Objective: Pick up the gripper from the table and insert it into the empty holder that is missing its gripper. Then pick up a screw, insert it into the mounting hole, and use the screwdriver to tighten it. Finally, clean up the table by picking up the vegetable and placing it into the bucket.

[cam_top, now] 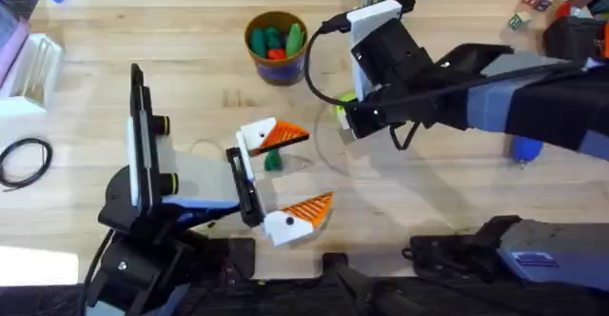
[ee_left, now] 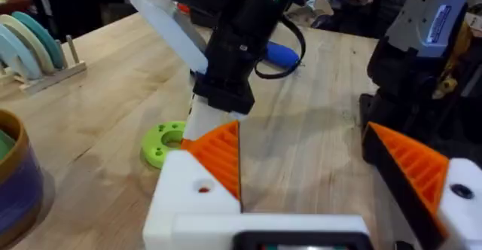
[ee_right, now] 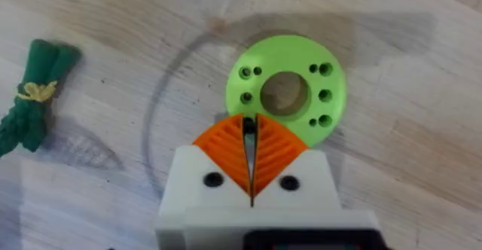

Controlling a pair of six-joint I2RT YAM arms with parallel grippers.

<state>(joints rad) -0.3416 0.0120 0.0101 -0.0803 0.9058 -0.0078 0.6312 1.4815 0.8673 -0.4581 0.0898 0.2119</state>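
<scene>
My right gripper (ee_right: 250,141) hangs just over a bright green disc with holes (ee_right: 290,92), its orange pads pressed together on a small dark piece at the tips that looks like a screw (ee_right: 248,126). From overhead the right gripper (cam_top: 347,116) sits mid-table. My left gripper (cam_top: 297,171) rests low on the table (cam_top: 428,192), wide open, with both orange-tipped white fingers showing. The dark-green vegetable (cam_top: 273,160) lies by its far finger, also seen as the vegetable (ee_right: 34,99). The bucket (cam_top: 276,45) stands behind. The blue screwdriver (cam_top: 524,148) lies partly under the right arm. The loose gripper and the empty holder are out of view.
A disc rack (ee_left: 34,50) stands at the table's back edge, near the middle, and a black cable loop (cam_top: 24,159) lies at the left edge. Toy blocks (cam_top: 533,7) sit at the back right. The bucket holds several coloured toys.
</scene>
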